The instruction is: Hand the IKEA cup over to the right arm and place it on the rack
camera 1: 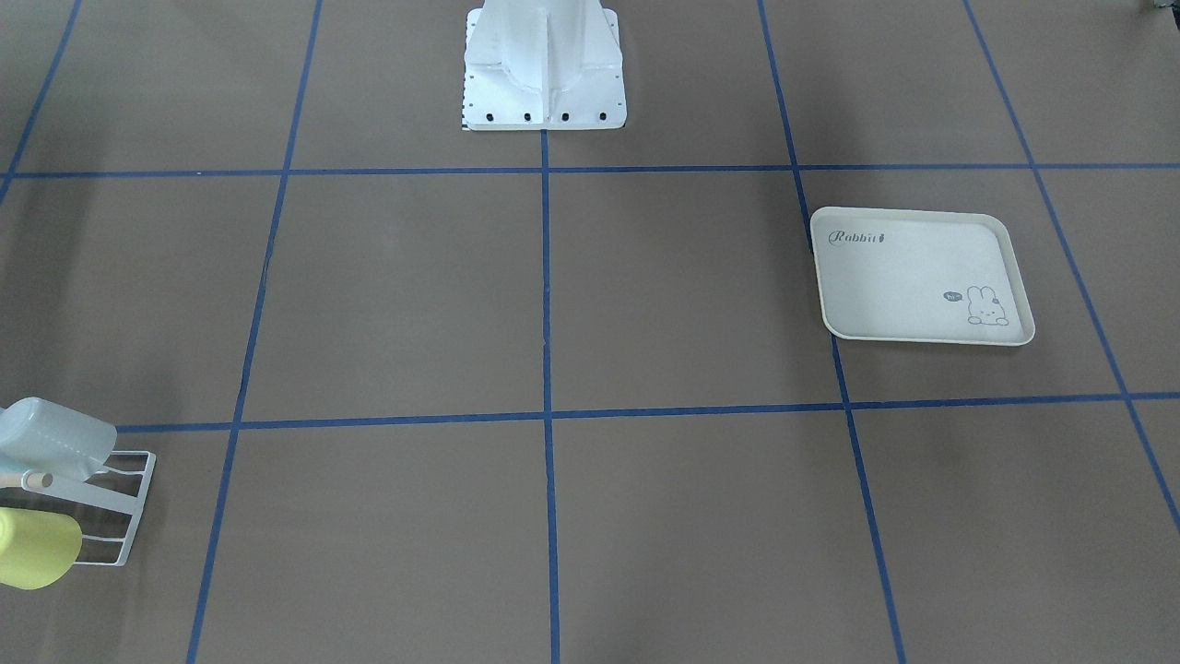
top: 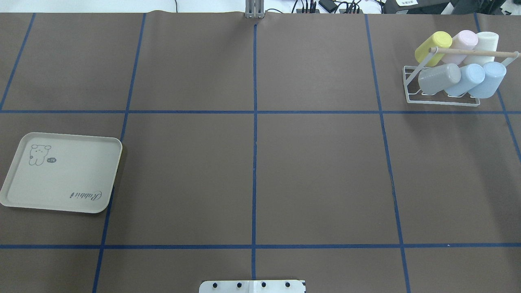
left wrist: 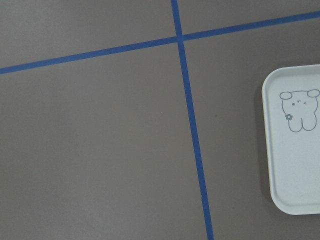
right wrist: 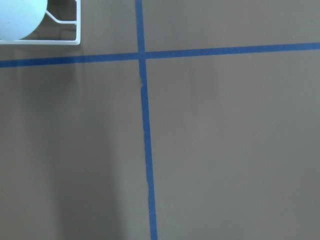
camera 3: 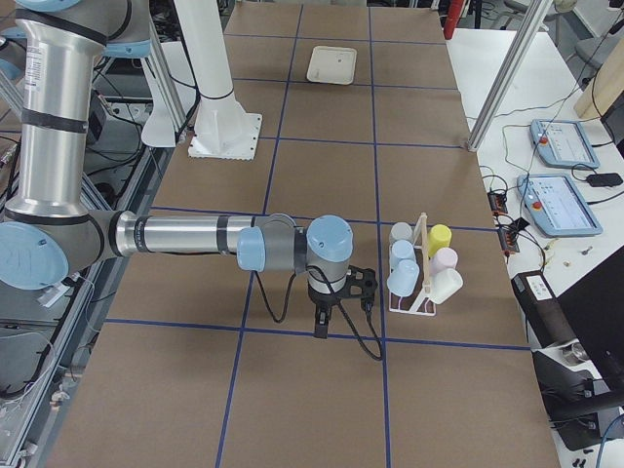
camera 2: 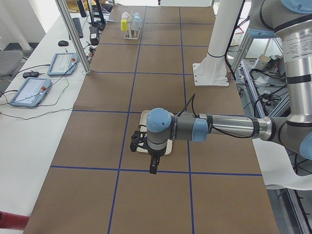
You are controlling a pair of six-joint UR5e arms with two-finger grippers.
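The white wire rack (top: 441, 101) with its wooden dowel stands at the far right of the table. Several IKEA cups lie slanted on it: yellow (top: 432, 45), pink, white, grey (top: 439, 78) and two pale blue. The right wrist view catches a corner of the rack (right wrist: 60, 40) and one pale cup (right wrist: 17, 15). My right gripper (camera 3: 320, 330) hangs above the table a short way from the rack, nothing visibly in it. My left gripper (camera 2: 153, 169) hovers beside the tray. Both show only in the side views, so I cannot tell whether they are open or shut.
A cream rabbit-print tray (top: 61, 183) lies bare at the left side of the table, its edge also in the left wrist view (left wrist: 300, 150). Blue tape lines grid the brown table. The robot's white base (camera 1: 544, 74) stands at the table's near middle edge.
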